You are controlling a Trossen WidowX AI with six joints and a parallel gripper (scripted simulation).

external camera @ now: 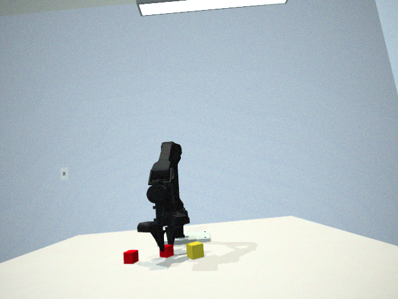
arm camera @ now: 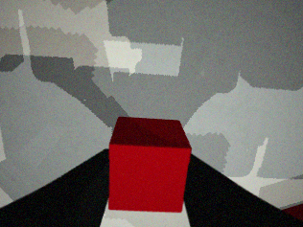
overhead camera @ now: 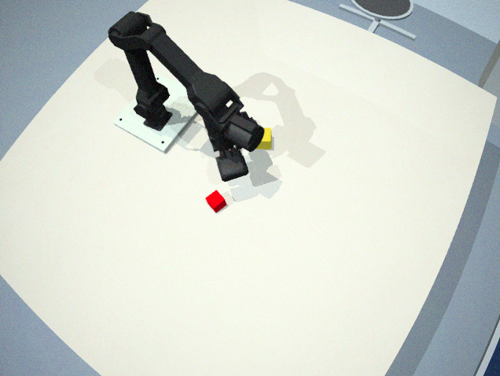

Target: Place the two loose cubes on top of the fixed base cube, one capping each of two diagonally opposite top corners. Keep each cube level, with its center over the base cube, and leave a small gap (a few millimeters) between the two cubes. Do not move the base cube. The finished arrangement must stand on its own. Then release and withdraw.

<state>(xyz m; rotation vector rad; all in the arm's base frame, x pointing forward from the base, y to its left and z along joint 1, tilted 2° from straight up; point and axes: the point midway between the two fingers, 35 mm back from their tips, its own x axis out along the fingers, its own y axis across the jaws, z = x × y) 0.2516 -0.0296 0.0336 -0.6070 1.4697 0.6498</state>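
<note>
Red cube [arm camera: 148, 170] between jaws, top-hidden

A pale blue wall [external camera: 257, 112] rises behind the cream table [external camera: 289, 257]; a ceiling light panel [external camera: 209, 6] glows overhead, and a small plate [external camera: 64, 173], perhaps a socket, sits low at left

Pretty bright in here, and not all from that ceiling light panel [external camera: 212, 6] overhead, which blows out to pure white. The arm [overhead camera: 189, 80] throws several overlapping pale grey shadows across the table [overhead camera: 282, 263], soft but with jagged, stair-stepped edges, really obvious in the wrist view. The top view is fisheye, so the table's edges bow outward. Everything looks a bit grainy and low-res, no glare on the table, and the red cube [arm camera: 148, 164] has a dark, shaded top face.
</note>
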